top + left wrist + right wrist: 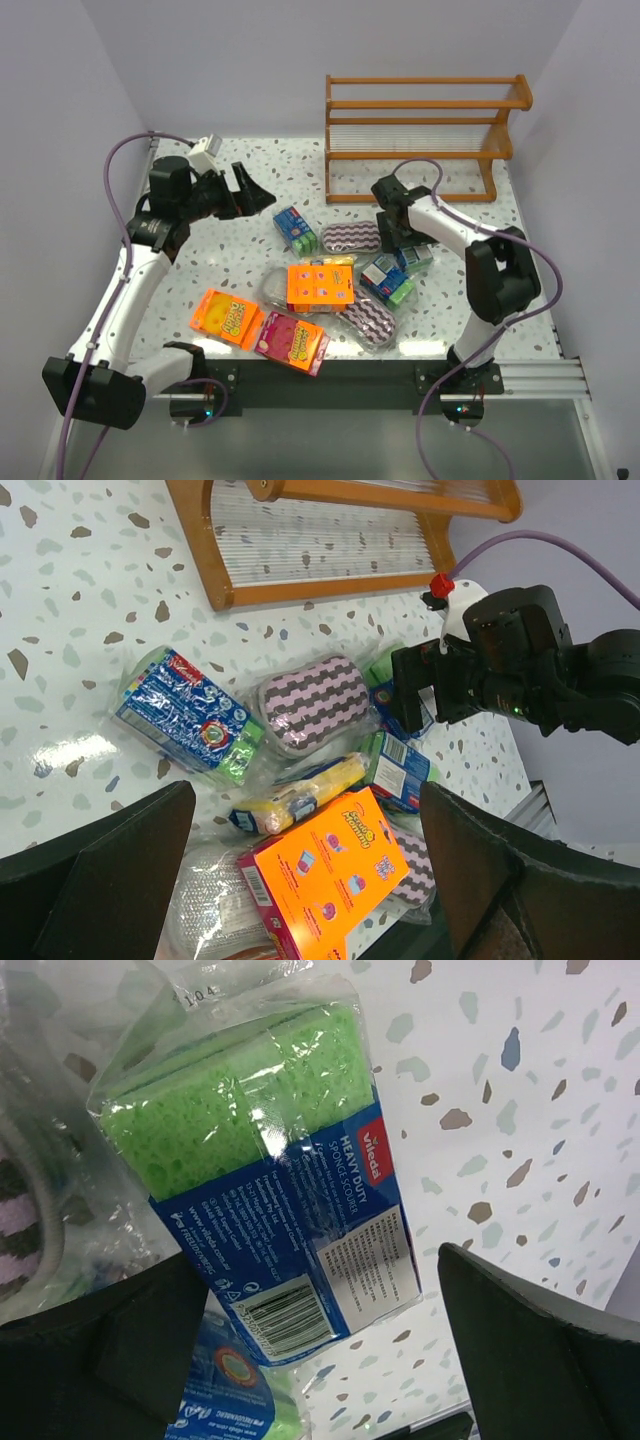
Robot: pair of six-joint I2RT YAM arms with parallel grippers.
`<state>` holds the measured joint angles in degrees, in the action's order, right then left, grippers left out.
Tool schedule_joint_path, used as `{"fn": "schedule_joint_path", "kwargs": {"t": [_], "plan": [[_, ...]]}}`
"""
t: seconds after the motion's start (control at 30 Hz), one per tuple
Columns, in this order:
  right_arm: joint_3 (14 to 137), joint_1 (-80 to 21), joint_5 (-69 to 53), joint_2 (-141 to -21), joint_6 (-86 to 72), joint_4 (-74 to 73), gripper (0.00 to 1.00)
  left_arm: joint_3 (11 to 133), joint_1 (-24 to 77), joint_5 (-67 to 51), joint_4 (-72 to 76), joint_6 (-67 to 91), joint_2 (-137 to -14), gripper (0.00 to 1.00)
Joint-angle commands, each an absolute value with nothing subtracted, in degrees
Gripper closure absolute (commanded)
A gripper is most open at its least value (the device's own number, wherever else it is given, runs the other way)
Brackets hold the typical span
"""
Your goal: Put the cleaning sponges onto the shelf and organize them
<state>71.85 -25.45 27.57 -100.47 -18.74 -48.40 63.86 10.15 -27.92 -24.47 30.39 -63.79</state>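
Left claw [252, 195] spread wide, holding nothing, above the table [230, 262]. Sponge packs [300, 232] heaped mid-table (orange box [320, 285] on top). Right claw [389, 243] fully spread, straddling green-and-blue pack [260, 1150], not gripping it. Shelf [420, 130] stands at far right.

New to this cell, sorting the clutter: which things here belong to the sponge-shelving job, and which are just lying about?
Job: shelf; blue-green packs; zigzag pads; yellow block; orange packs and pink pack, likely sponges too.
Not job: speckled table; purple cables.
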Motion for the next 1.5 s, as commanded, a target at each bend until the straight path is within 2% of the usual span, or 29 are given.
{"fn": "schedule_joint_path", "kwargs": {"t": [0.0,0.23,0.43,0.6,0.73,1.03,1.47], "plan": [[73.03,-25.49,33.48,-102.48,-21.97,-48.86,0.02,63.54,10.37,-27.60,-21.36,29.79,-63.90,0.00],[77.78,-25.31,37.00,-105.91,-26.10,-53.26,0.02,62.49,10.37,-27.25,-21.45,29.79,-63.37,0.00],[77.52,-23.91,30.60,-104.77,-26.02,-52.03,0.02,61.44,10.37,-26.98,-21.45,29.88,-62.58,0.00],[77.43,-22.68,29.00,-103.63,-26.10,-52.73,0.06,61.08,10.37,-26.81,-21.53,29.88,-61.96,0.00],[77.78,-22.67,31.02,-100.74,-26.72,-54.58,0.09,61.08,10.37,-26.89,-21.45,29.88,-61.79,0.00],[78.66,-22.76,40.52,-99.41,-28.56,-60.90,0.08,60.64,10.37,-27.33,-19.78,31.29,-62.05,0.00],[74.88,-27.77,34.63,-95.62,-25.22,-57.48,0.16,60.21,10.46,-27.16,-18.46,32.26,-61.88,0.00]]}}
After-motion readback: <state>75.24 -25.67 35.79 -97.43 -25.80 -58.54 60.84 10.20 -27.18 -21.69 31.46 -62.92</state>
